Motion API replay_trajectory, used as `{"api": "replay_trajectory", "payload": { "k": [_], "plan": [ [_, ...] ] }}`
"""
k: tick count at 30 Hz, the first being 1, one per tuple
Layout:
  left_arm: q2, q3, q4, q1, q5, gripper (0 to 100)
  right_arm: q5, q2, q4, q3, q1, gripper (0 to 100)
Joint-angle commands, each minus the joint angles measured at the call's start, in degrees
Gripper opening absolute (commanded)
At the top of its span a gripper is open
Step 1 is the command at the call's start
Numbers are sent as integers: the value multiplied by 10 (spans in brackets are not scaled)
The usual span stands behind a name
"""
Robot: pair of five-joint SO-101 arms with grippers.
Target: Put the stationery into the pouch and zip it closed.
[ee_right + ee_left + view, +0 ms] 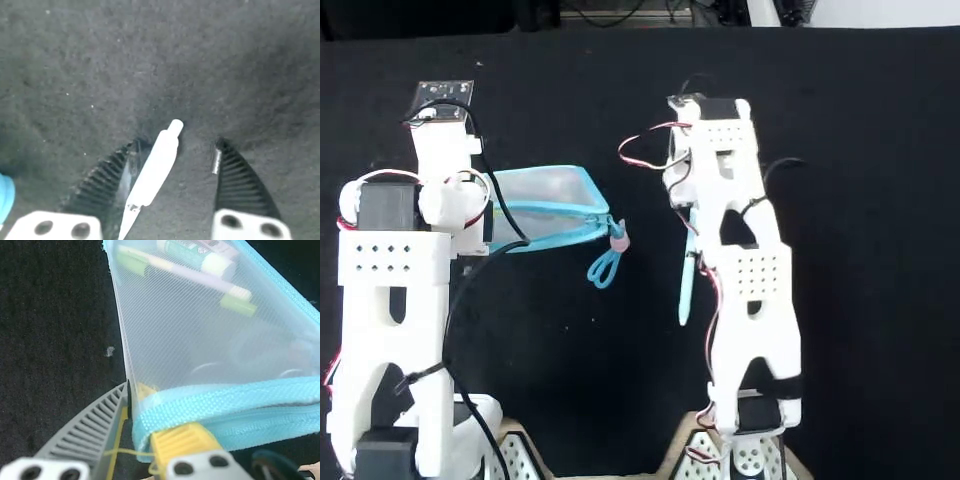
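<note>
Nearest the arm bases, a pale blue pen (687, 285) lies on the black worktop (880, 200), partly under the right arm and pointing roughly away from the bases. In the right wrist view the right claw (177, 147) stands wide open just above the cloth. The pen (155, 170) sits between its two ribbed fingers, leaning against one finger and well clear of the other, so nothing is gripped. Whether the pen rests flat on the worktop there is hard to tell. A little farther out and toward the left arm is a blue cord loop (604, 268), tied to a pink zip pull (618, 240) at one end of the pouch's zip. The pouch (545, 205) is clear mesh with a turquoise zip band, and it is held up above the worktop between the two arms, close against the left arm and well apart from the pen. The left claw (135, 397) is closed on the pouch's corner at the end of the zip opposite the pull, with the grey finger on one side of the fabric and the yellow finger on the other. Through the mesh wall (190, 350), deeper in the pouch, show green-capped markers (190, 275) and a white-capped tube (200, 252). Whether the zip is fully shut is unclear.
</note>
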Motion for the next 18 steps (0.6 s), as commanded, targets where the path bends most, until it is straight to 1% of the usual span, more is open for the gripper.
{"api": "replay_trajectory", "payload": {
  "k": [1,4,7,8,9,11,13,15,18],
  "plan": [
    [7,8,-1,1,6,30,8,-45,15,-6,-11,212],
    [7,8,0,1,6,30,42,-22,12,-20,-13,212],
    [7,8,0,1,6,30,56,-1,16,-42,-14,204],
    [7,8,0,1,6,30,56,2,16,-48,-12,178],
    [7,8,0,1,6,30,55,4,16,-53,-11,131],
    [7,8,0,1,6,30,53,3,16,-55,-10,6],
    [7,8,0,1,6,30,53,-3,18,-51,-10,36],
    [7,8,0,1,6,30,51,-16,19,-49,-7,8],
    [7,8,0,1,6,30,18,-42,19,-47,17,9]
  ]
}}
